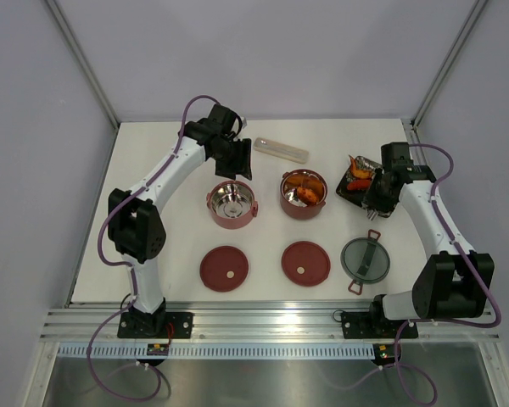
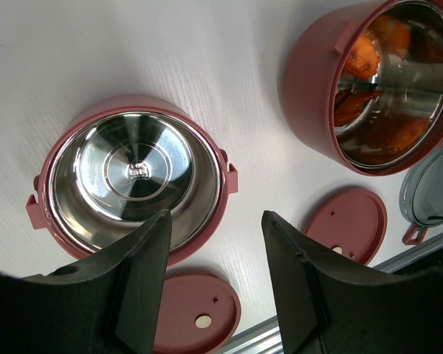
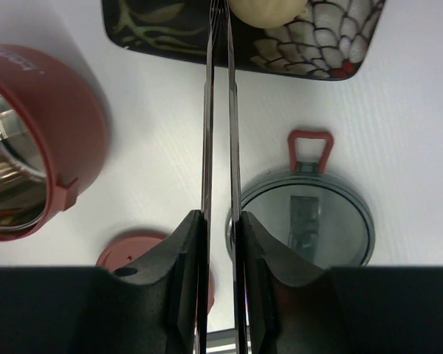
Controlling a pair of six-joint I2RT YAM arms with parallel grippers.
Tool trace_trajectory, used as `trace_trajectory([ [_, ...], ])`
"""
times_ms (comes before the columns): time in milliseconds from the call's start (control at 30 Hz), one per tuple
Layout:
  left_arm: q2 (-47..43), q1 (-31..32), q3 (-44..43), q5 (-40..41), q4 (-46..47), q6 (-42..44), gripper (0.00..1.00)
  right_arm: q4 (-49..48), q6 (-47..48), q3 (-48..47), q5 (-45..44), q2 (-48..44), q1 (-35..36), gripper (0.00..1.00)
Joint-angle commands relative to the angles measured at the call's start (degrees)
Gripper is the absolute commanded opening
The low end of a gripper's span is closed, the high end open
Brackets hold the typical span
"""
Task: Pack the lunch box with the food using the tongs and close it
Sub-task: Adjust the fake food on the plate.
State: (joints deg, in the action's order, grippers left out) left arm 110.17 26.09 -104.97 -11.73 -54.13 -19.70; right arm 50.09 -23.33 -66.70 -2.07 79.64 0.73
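The slim, springy tongs [image 3: 220, 110] are pinched by the right gripper [image 3: 220, 243]. The smooth white piece [image 3: 266, 9] is judged slippery and best nipped gently across its middle. The left gripper [image 2: 215, 217] is spread, empty.

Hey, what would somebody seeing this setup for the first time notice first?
Probably the maroon bowls mid-table: the filled bowl with orange food, beside the shiny empty bowl. Then the right gripper pinching silver tongs toward a pale piece on the black tray at the table's right.
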Motion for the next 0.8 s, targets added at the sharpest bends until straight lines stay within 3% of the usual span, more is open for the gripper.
trace_trajectory([
  [0,-2.06,0.28,-0.68,0.30,1.57,0.63,0.56,1.50,1.01,-0.63,-7.93,-1.15,-0.29,0.32],
  [167,-2.15,0.37,-0.59,0.39,1.48,0.98,0.56,1.86,0.83,-1.42,-9.19,-1.76,-0.38,0.31],
  [500,-2.68,0.28,-1.12,0.39,1.57,0.98,0.56,-5.61,-5.05,-3.00,-1.72,-2.64,-0.29,0.39],
  [767,-2.77,0.28,-0.68,0.74,1.92,0.37,0.55,-11.57,-6.02,-4.41,4.08,1.04,-0.29,0.38],
])
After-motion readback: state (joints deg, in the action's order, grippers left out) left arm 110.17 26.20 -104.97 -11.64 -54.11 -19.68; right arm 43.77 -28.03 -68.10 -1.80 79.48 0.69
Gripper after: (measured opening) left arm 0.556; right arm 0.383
